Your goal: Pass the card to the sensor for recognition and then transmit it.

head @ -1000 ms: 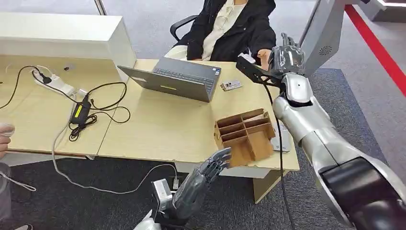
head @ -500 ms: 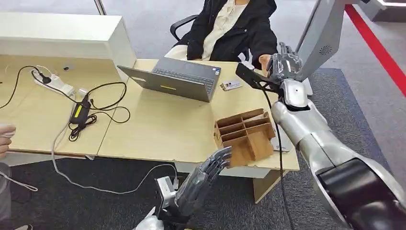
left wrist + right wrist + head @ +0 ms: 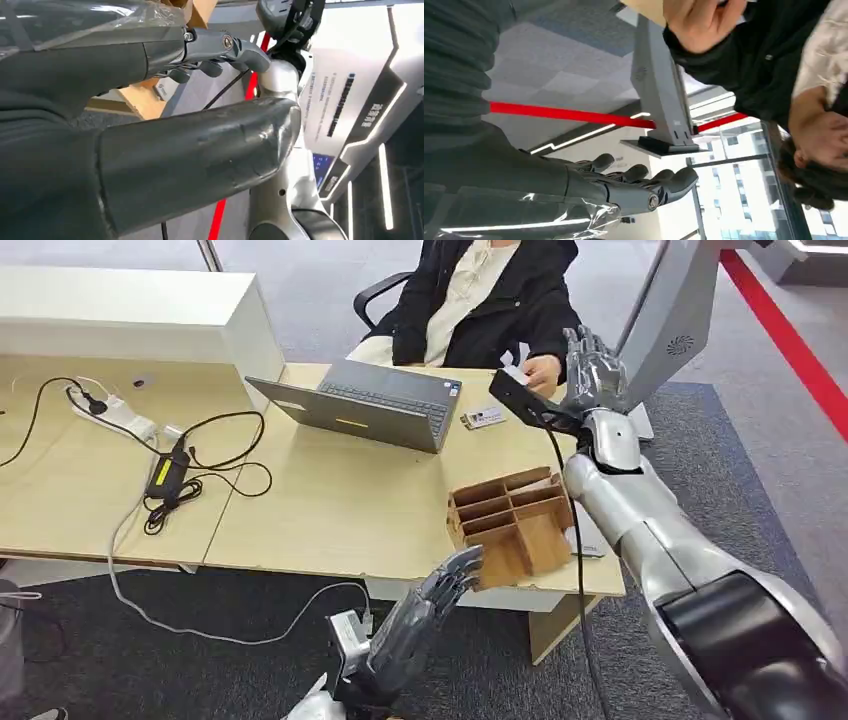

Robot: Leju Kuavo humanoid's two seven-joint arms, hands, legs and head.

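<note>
A small white card [image 3: 516,373] is pinched in the hand [image 3: 541,370] of a person in a dark coat seated across the desk. My right hand [image 3: 594,364] is raised just beside that hand, over the desk's far right corner. Its fingers [image 3: 644,186] are spread with nothing in them. The sensor [image 3: 483,418], a small flat reader, lies on the desk right of the laptop. My left hand [image 3: 432,602] hangs below the desk's front edge, fingers straight and apart, holding nothing. The thumb [image 3: 200,150] of this hand is seen close up.
A wooden divided box [image 3: 511,524] stands at the desk's near right corner, just above my left hand. An open grey laptop [image 3: 365,403] faces the person. A power strip [image 3: 112,413], an adapter and black cables lie on the left. A grey stand [image 3: 672,315] rises behind my right hand.
The person's hand with the card has moved left and a little nearer, clear of my right hand. My right hand shifted slightly. A hand at the left edge has gone from view.
</note>
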